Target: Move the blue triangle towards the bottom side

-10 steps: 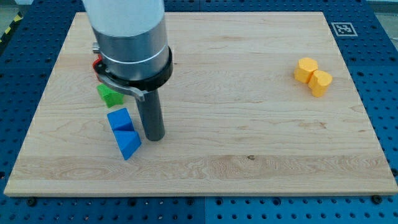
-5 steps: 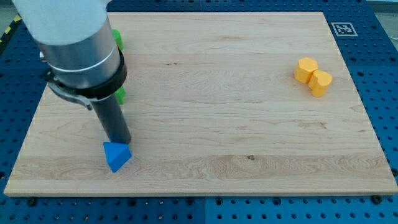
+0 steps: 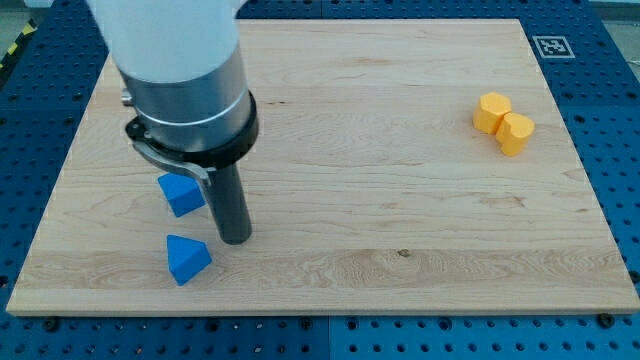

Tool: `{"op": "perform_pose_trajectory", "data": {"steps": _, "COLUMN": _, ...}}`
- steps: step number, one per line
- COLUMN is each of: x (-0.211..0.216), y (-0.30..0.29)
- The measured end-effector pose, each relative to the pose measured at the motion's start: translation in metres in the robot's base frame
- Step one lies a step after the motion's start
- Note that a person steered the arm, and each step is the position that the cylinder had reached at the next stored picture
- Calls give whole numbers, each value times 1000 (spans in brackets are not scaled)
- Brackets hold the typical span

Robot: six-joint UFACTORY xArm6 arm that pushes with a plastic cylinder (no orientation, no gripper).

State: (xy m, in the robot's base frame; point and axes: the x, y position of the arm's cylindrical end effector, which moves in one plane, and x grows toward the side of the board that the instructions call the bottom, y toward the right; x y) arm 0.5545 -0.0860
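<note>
The blue triangle (image 3: 187, 259) lies near the board's bottom edge at the view's lower left. A second blue block (image 3: 181, 193), cube-like, sits just above it. My tip (image 3: 235, 239) rests on the board just to the right of the triangle and slightly above it, with a small gap between them. The arm's wide grey body hides the board's upper left area.
Two yellow blocks (image 3: 503, 122) sit touching each other at the view's right, near the top. The wooden board (image 3: 400, 200) ends at a blue perforated table on all sides. A marker tag (image 3: 550, 46) is at the board's top right corner.
The blue triangle has moved down and a little left from beside the blue cube. My tip swung left above it, then back to its right; the cube shows again.
</note>
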Motion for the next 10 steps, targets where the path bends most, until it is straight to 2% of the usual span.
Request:
{"op": "perform_pose_trajectory", "data": {"steps": 1, "x": 33, "y": 3}}
{"op": "perform_pose_trajectory", "data": {"steps": 2, "x": 50, "y": -17}}
{"op": "perform_pose_trajectory", "data": {"steps": 10, "x": 40, "y": -42}}
